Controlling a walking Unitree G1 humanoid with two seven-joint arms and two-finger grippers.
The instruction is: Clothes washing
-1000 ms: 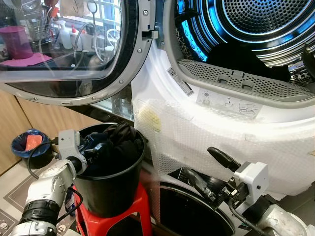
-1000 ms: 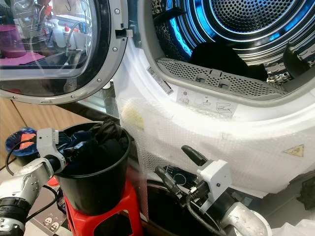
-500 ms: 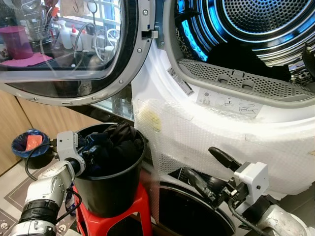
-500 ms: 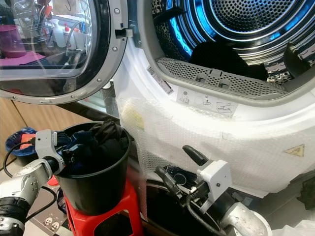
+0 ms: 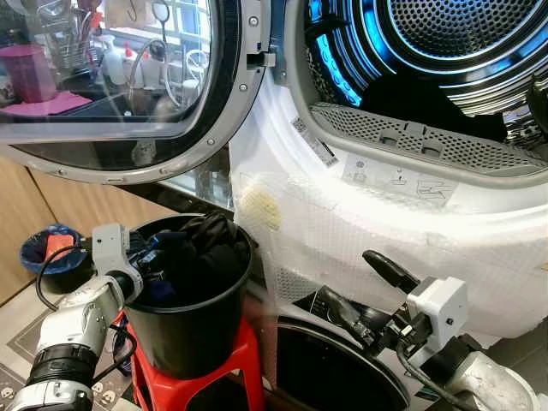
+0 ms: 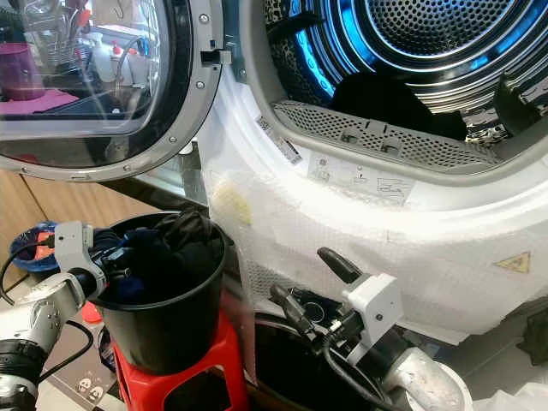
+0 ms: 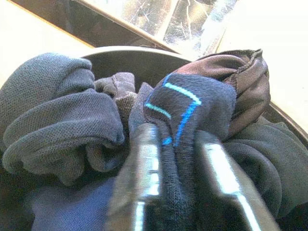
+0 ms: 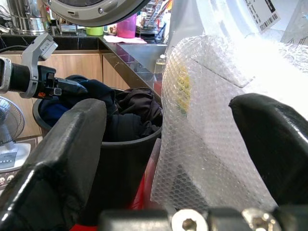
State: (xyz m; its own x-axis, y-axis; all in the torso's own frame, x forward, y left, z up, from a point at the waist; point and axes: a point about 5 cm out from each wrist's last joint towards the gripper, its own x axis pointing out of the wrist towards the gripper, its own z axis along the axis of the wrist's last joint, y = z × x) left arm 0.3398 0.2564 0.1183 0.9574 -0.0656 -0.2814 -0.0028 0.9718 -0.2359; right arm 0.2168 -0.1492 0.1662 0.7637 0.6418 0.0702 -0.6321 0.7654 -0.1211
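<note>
A black bucket [image 5: 195, 321] full of dark clothes [image 5: 208, 247] stands on a red stool [image 5: 242, 370] below the open washer door [image 5: 120, 81]. My left gripper [image 5: 151, 259] reaches into the bucket from its left rim. In the left wrist view its fingers [image 7: 144, 168] are shut on a navy garment with light-blue stripes [image 7: 192, 103], beside a grey knit piece [image 7: 53, 115] and a brown one [image 7: 240, 82]. My right gripper [image 5: 344, 276] stands open and empty, low in front of the machine. A dark garment [image 6: 377, 98] lies inside the blue-lit drum [image 5: 445, 51].
Bubble wrap [image 5: 385, 231] covers the washer's white front below the drum opening. A blue-lined bin [image 5: 47, 248] sits on the floor at the left by wooden cabinets. The round glass door hangs open above the bucket. A second dark door [image 5: 334, 377] lies below my right gripper.
My left wrist has drawn slightly left toward the bucket's rim, still holding the garment. The right gripper has barely moved.
</note>
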